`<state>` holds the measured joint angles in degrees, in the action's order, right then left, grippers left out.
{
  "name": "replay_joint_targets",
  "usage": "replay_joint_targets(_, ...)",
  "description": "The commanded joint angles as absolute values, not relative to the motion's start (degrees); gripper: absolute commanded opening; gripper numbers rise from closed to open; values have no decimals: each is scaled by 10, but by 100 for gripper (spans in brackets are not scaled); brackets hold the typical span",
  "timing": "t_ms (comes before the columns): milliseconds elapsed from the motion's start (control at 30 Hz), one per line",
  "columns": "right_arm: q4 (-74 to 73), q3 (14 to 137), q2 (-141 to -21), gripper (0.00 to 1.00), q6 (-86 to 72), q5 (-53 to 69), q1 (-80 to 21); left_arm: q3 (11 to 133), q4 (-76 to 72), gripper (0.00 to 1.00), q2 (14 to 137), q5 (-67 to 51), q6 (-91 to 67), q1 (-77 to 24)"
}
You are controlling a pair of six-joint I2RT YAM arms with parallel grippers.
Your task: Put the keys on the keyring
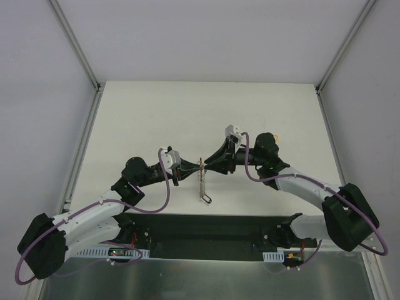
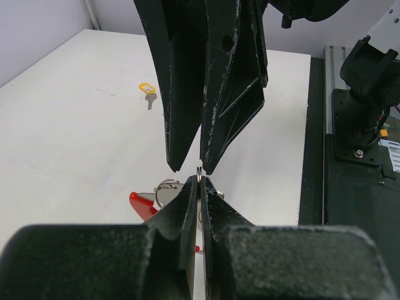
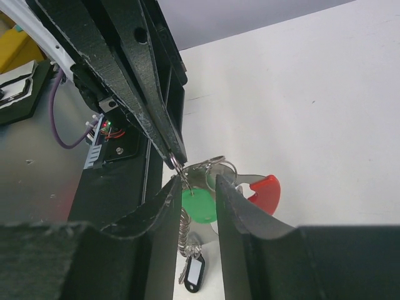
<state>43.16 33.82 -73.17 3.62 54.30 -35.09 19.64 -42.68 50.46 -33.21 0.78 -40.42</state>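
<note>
One slip could drop the keyring (image 2: pixel 142 203): left gripper (image 2: pixel 199 182) pinches only thin wire, and right gripper (image 2: pixel 194 167), slightly apart, may nudge it

High overhead view; two close, opposed wrist views, keyring (image 1: pixel 202 181) common.

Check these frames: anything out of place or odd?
Only the yellow key: it lies alone on the table, well away from the keyring that the left claw pinches, tip to tip with the right claw. Nothing looks damaged or spilled.
</note>
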Motion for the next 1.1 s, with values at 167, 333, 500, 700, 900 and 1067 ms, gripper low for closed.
replay_joint_targets(167, 493, 343, -752, 29, 20, 597, -349, 200, -482, 0, 488, -351, 2, -400)
replay_joint_targets(333, 498, 345, -758, 22, 19, 604, -350, 200, -482, 0, 484, -353, 2, -400)
replay_joint_targets(500, 500, 345, -763, 1, 18, 604, -350, 200, -485, 0, 479, -355, 2, -398)
replay_joint_targets(700, 504, 349, -769, 1, 14, 607, -349, 204, -497, 0, 483, -386, -18, -399)
replay_joint_targets(900, 506, 358, -780, 1, 2, 615, -349, 215, -507, 0, 503, -428, -25, -399)
replay_joint_targets(1067, 508, 367, -794, 1, -14, 620, -349, 228, -525, 0, 526, -460, -33, -399)
